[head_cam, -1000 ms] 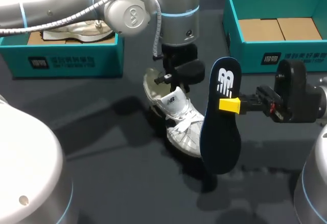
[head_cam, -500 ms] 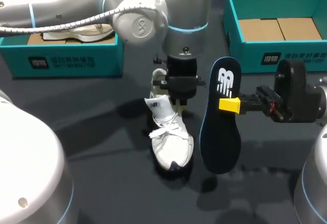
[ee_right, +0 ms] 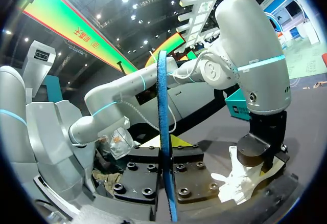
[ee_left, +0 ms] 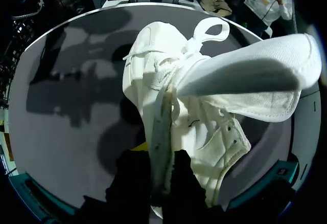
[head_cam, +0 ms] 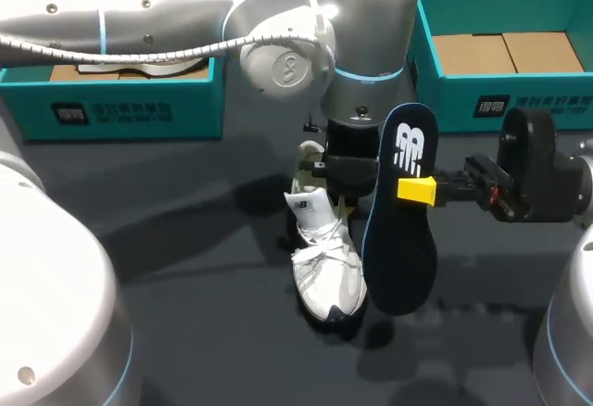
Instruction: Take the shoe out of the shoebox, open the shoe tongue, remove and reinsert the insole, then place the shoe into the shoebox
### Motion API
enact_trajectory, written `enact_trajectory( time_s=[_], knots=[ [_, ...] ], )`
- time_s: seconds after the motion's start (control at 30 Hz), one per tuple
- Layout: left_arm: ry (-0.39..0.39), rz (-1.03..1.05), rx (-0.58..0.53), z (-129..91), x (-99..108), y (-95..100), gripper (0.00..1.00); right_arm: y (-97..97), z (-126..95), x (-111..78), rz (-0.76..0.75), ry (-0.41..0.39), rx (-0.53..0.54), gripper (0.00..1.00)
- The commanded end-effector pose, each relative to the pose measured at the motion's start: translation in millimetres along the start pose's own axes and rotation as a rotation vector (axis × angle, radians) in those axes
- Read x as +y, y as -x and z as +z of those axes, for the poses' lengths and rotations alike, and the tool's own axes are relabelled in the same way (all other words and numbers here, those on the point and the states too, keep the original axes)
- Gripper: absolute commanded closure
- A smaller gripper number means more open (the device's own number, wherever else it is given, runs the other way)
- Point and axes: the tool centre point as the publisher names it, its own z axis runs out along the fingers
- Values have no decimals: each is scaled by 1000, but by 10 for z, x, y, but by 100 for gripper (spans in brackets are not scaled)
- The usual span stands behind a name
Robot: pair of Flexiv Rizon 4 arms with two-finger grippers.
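White lace-up shoe [head_cam: 326,267] is held by side rim of collar between closed fingers of left gripper [ee_left: 162,180], over middle of dark table [head_cam: 185,267]. Dark blue flat insole [head_cam: 400,239] is pinched upright in right gripper [ee_right: 167,178], just beside shoe. Teal cardboard shoebox [head_cam: 547,105] is seen behind.

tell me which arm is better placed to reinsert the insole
The right arm: its jaws are shut on the insole, upright beside the shoe. The left arm grips the shoe's collar in its jaws, so it should probably just steady it.
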Motion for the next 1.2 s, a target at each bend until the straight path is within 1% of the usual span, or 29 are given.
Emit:
enact_trajectory(
  time_s=[0.03, 0.23, 0.27, 0.3, 0.37, 0.47, 0.5, 0.57, 0.63, 0.67, 0.73, 0.77, 0.8, 1.2],
  knots=[
    [1, -2, 22, 77, 17, 117, 100, -13, 9, -8, 1, 0, -4, 100],
    [7, 9, 39, 143, -4, 164, 100, -13, 9, -8, 1, 0, -4, 100],
    [7, 11, 38, 144, -9, 165, 91, -13, 9, -8, 1, 0, -4, 100],
    [5, 17, 37, 140, -18, 163, 66, -13, 9, -8, 1, 0, -4, 100],
    [8, 22, 30, 116, -35, 153, 0, -13, 9, -8, 1, 0, -4, 100],
    [13, 33, -6, -4, -54, 119, 0, -13, 9, -8, 1, 0, -4, 100],
    [15, 30, -36, -72, -55, 105, 0, -13, 9, -8, 1, 0, -4, 100],
    [33, 35, -101, -243, -51, 80, 0, -13, 9, -8, 1, 0, -4, 100],
    [61, 49, -186, -466, -47, 56, 0, -13, 9, -8, 1, 0, -4, 100],
    [81, 57, -235, -548, -45, 48, 0, -13, 9, -8, 1, 0, -4, 100],
    [125, 75, -364, -831, -52, 14, 0, -13, 9, -8, 1, 0, -4, 100],
    [147, 74, -445, -974, -55, 2, 0, -13, 9, -8, 1, 0, -4, 100],
    [171, 86, -581, -1131, -63, -19, 0, -13, 9, -8, 1, 0, -4, 100],
    [171, 86, -581, -1131, -63, -19, 0, -13, 9, -8, 1, 0, -4, 100]
  ],
)
